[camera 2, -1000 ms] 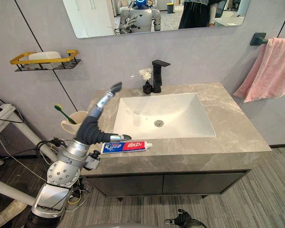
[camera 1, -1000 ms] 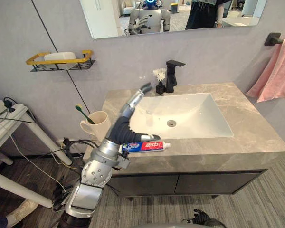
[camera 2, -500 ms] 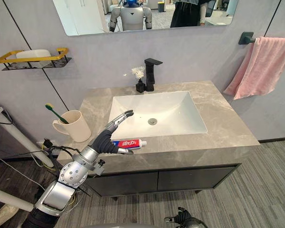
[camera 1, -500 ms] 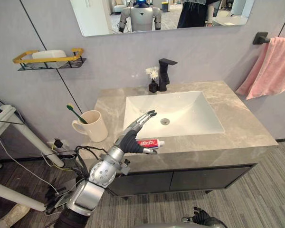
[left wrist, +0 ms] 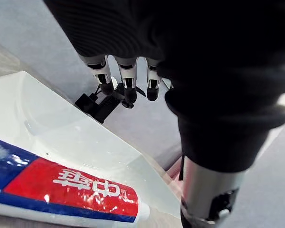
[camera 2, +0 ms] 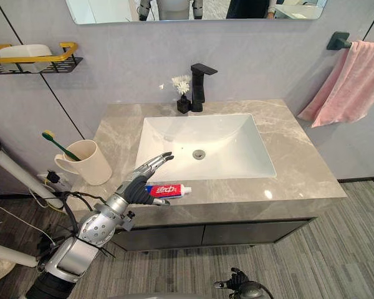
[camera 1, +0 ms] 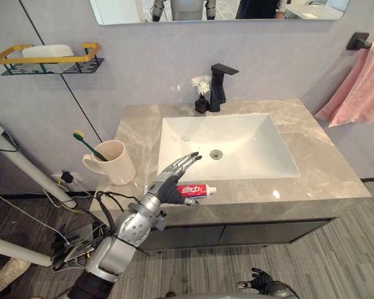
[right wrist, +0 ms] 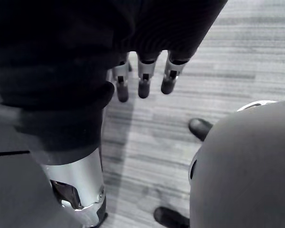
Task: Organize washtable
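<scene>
**Left hand open over the toothpaste at the table's front edge**

The grey stone table [camera 1: 336, 180] has a white basin [camera 1: 237, 146] sunk in its middle. A pink towel [camera 1: 361, 87] hangs on the wall at the basin's 2 o'clock. A cream mug [camera 1: 117, 167] stands at 9 o'clock and a black faucet [camera 1: 219, 87] at 12 o'clock.

The left hand [camera 1: 168, 185] is at the basin's 7 o'clock, its fingers released and stretched toward 1 o'clock. The right hand [right wrist: 142, 78] hangs over the floor, fingers relaxed and holding nothing.

The toothpaste tube [camera 1: 198, 190] lies flat on the narrow front strip, cap toward 3 o'clock, its tail hidden behind the left palm. Whether the thumb touches it I cannot tell.

The tube looks light, soft-walled and glossy. A hard squeeze would likely dent it, and a nudge could skid it off the edge. The firmer shoulder near the cap, pinched across its width, seems the safest hold.
</scene>
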